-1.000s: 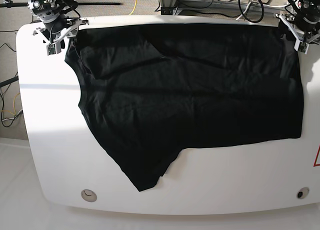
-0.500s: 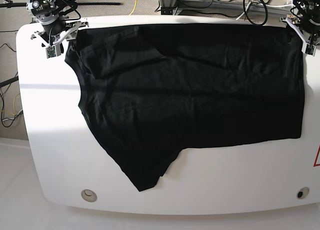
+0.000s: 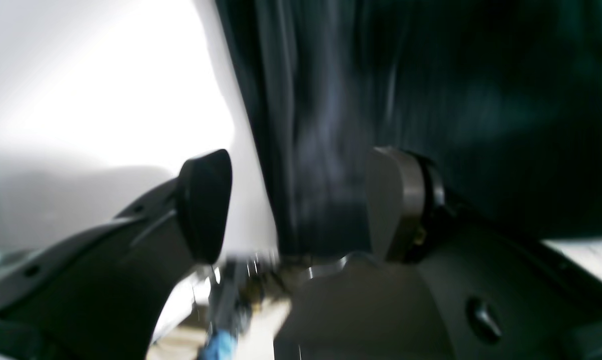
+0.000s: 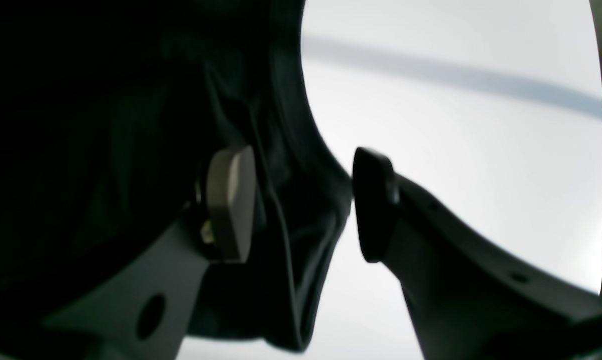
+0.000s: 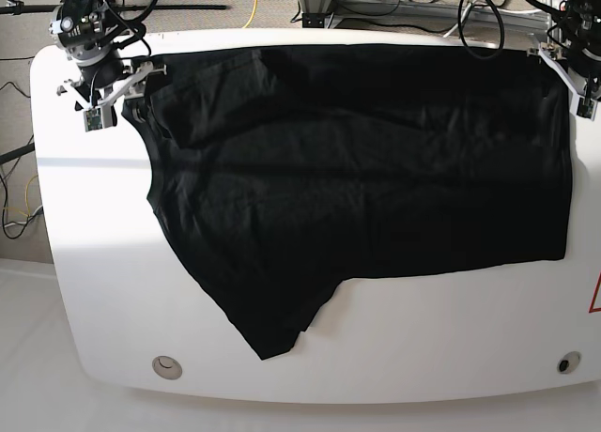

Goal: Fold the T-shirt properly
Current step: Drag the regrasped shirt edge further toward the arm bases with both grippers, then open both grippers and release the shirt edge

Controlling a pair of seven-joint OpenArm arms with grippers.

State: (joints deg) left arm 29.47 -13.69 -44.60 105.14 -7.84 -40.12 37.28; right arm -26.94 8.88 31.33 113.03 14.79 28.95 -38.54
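Note:
The black T-shirt (image 5: 357, 188) lies spread on the white table (image 5: 94, 263), one sleeve pointing at the front edge; no print shows. My right gripper (image 5: 122, 83) is at the shirt's far left corner. In the right wrist view this gripper (image 4: 301, 205) is open, with a loose bunched hem of the shirt (image 4: 105, 125) between its fingers. My left gripper (image 5: 568, 75) is at the far right corner. In the left wrist view it (image 3: 301, 205) is open, straddling the shirt's (image 3: 431, 75) edge, with a gap between the cloth and one pad (image 3: 203, 205).
Two round holes (image 5: 167, 364) (image 5: 566, 363) sit near the table's front edge. A red mark (image 5: 596, 296) shows at the right edge. Cables and metal frames (image 5: 319, 0) lie beyond the far edge. Bare table runs along the left and front.
The fold near the shirt's far left is still there and the far edge lies much as before. My left gripper has shifted right. The right gripper's jaws have widened.

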